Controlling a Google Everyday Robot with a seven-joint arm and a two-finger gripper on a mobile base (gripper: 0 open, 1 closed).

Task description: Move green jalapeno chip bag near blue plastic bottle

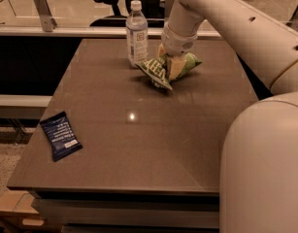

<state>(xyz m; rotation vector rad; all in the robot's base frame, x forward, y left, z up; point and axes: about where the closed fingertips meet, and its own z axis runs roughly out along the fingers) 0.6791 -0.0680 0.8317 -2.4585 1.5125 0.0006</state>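
Note:
The green jalapeno chip bag (156,71) is a crumpled light-green bag with white lettering, at the far middle of the table. It lies just right of the blue plastic bottle (137,33), a clear upright bottle with a white cap and pale label. My gripper (169,61) reaches down from the white arm onto the bag. Its tan fingers (175,67) are opening at the middle of the bag. The bag's lower end touches or nearly touches the table.
A small dark-blue flat packet (60,135) lies near the table's left front edge. The brown table (139,144) has a light glare spot at its centre. My white arm and base fill the right side. An office chair stands behind the table.

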